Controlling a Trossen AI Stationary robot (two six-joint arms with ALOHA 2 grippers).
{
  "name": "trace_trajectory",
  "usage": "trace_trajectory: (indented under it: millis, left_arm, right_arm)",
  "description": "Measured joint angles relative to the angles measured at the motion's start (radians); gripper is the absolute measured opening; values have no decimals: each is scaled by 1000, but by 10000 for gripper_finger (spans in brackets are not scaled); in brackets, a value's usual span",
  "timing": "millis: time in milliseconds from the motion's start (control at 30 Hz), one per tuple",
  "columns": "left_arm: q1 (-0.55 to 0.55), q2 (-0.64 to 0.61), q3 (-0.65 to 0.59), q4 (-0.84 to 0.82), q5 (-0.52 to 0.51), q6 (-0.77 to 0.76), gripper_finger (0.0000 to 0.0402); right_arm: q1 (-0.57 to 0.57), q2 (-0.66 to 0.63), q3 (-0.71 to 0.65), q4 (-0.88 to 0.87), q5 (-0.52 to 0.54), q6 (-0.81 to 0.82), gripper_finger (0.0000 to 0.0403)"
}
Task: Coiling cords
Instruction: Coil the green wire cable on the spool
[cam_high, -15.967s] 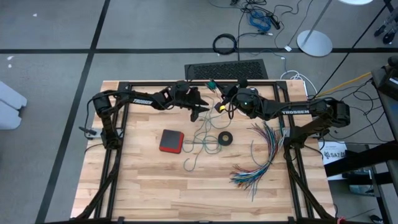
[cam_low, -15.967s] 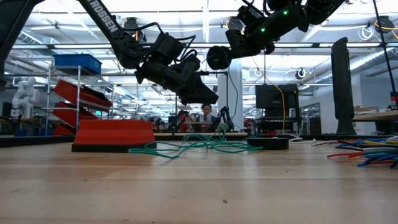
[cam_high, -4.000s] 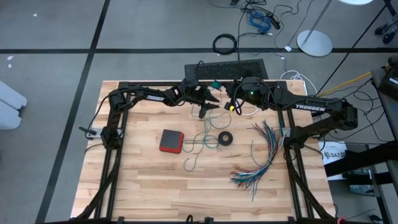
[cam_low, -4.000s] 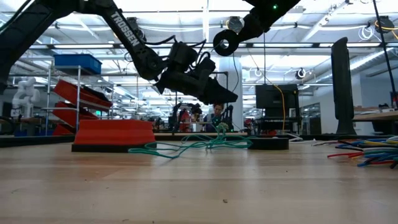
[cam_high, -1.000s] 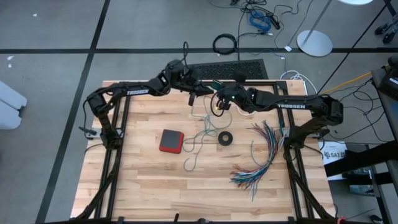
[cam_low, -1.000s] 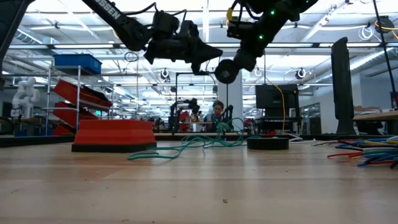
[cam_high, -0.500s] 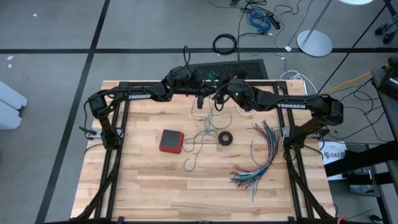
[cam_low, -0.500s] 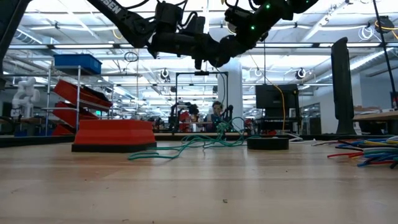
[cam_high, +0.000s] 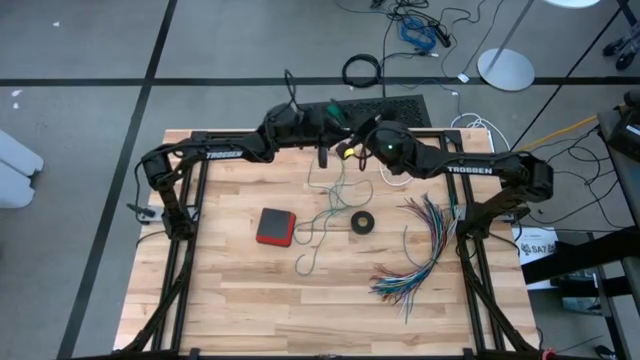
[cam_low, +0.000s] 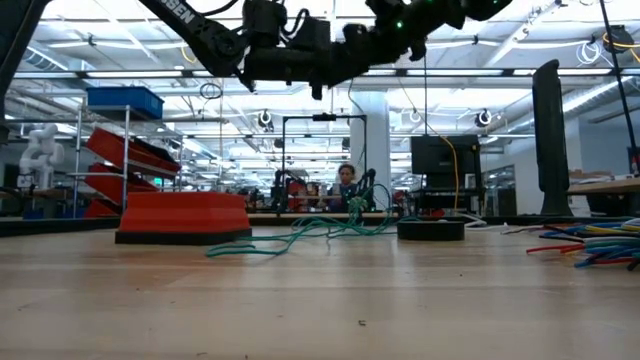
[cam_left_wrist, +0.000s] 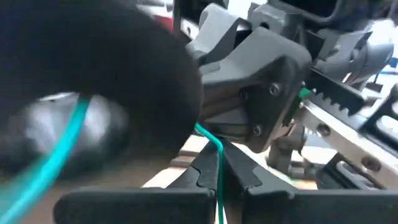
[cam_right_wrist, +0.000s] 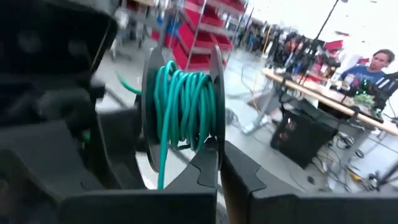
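bright overhead ceiling light — wrist views blurred, arms backlit dark

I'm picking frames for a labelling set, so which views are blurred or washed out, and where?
Left wrist view: a big dark out-of-focus shape fills one side, the teal-green cord between the left gripper's fingers stays fairly crisp. Right wrist view: background soft and overexposed, teal coil readable. Low view: bright ceiling lights silhouette the arms. High view: evenly lit, sharp.

Grey carpet crossed by dark seams is surrounding the wooden counter. Ceiling strip lights are glowing over a wide workshop, where red shelving is standing and a person is sitting at a far desk.
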Motion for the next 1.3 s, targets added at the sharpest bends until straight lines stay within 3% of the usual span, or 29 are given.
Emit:
trace_trajectory:
  millis: [200,533,667,933,1167,1300]
  left_arm:
    - [0,-37,0,39,36,33,8]
    - [28,-123,1,22,130,164,8]
    - [49,-127,2,13,188,179,8]
    - [59,-125,3,-107,192,254,13]
    - [46,-119,0,-177,151,291,74]
    - [54,-119,1,-197,149,291,84]
  right_arm:
    - [17,-33,0,108,-27,-5,0]
    - [28,-137,0,115,-256,43,0]
    - [35,-168,0,74,-297,52,0]
    - [68,-178,-1,19,-295,52,0]
    - [85,-188,0,29,-310,55,0]
    - [98,-197,0,28,-305,48,0]
